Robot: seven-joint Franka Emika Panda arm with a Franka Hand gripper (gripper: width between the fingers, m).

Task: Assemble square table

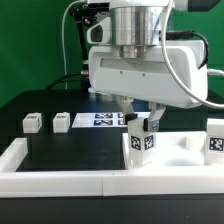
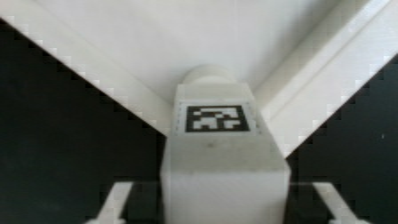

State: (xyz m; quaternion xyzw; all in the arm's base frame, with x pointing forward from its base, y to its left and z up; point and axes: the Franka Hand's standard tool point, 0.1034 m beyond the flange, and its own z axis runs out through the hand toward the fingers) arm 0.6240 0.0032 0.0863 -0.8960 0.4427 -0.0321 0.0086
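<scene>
My gripper (image 1: pixel 141 119) is shut on a white table leg (image 1: pixel 141 141) that carries black-white tags. It holds the leg upright at the near left corner of the white square tabletop (image 1: pixel 185 152). In the wrist view the leg (image 2: pixel 217 125) runs out from between my fingers (image 2: pixel 121 200), its tag facing the camera. Its far end lies over a corner of the tabletop (image 2: pixel 196 35). I cannot tell whether the leg touches the slab. Two more leg blocks (image 1: pixel 32 122) (image 1: pixel 62 122) lie on the black table at the exterior view's left.
A long white border wall (image 1: pixel 60 176) runs along the front and up the left side. The marker board (image 1: pixel 104 120) lies flat behind the held leg. Another tagged white block (image 1: pixel 215 141) stands at the exterior view's right edge.
</scene>
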